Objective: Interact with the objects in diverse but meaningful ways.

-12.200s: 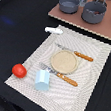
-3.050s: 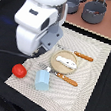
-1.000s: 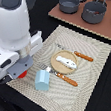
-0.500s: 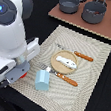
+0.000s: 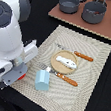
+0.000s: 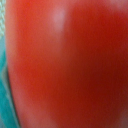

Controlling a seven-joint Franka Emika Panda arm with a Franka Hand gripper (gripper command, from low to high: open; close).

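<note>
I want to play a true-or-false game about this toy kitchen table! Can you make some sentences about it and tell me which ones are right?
1. The pale blue plastic cup lies on the striped placemat. True.
2. The white flat piece sits inside a grey pot. False: it rests on the round tan wooden plate.
3. The wrist view is filled with something red. True.
4. The two grey pots stand on the striped placemat. False: they stand on a brown board beyond it.
5. The white robot arm is over the pots. False: it is at the exterior view's left, far from them.
</note>
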